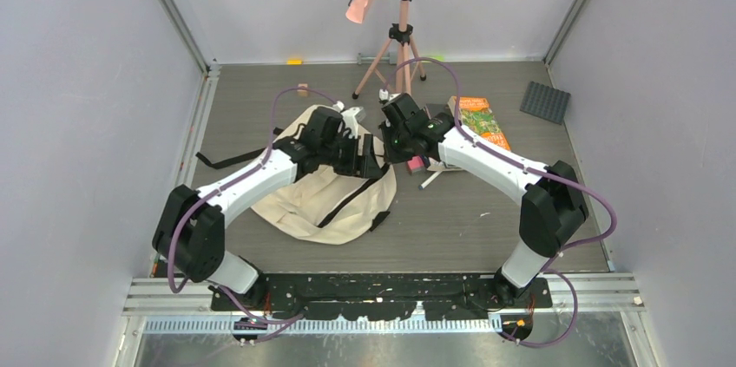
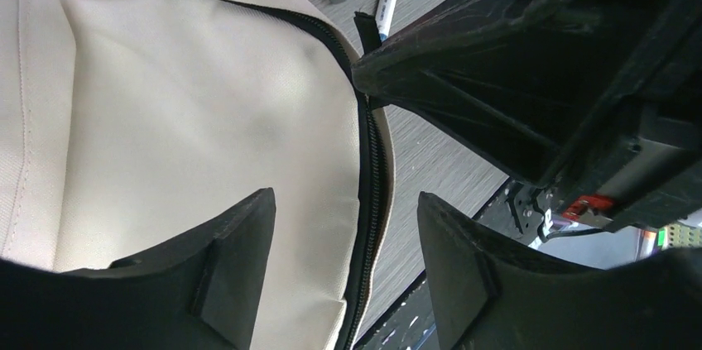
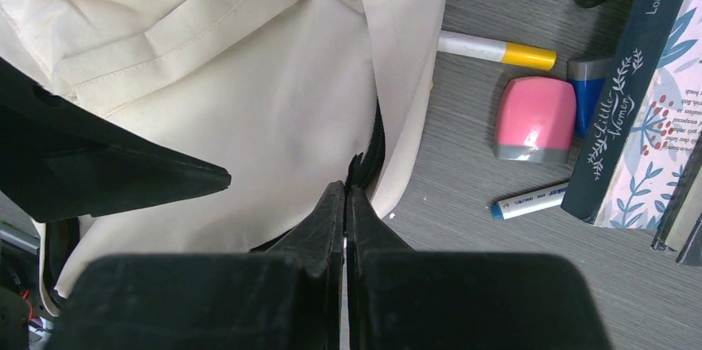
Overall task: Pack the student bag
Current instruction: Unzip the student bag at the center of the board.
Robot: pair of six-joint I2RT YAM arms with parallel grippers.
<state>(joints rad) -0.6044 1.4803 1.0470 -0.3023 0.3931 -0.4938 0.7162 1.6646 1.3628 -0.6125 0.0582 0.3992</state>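
Canvas backpack (image 1: 295, 204) lies on the desk (image 1: 469, 219), left of centre. Over its black zip (image 2: 372, 168) the left fingers (image 2: 223, 259) stand apart. The right fingers (image 3: 331, 226) press together at that zip, near a pink eraser (image 3: 534, 118).

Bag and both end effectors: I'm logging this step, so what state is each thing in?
Bag, lying flat, zip looks shut where seen.
Left end effector, open, over the zip.
Right end effector, shut on the zip pull.
Book, closed.
Yellow marker, capped.
Blue marker, capped.
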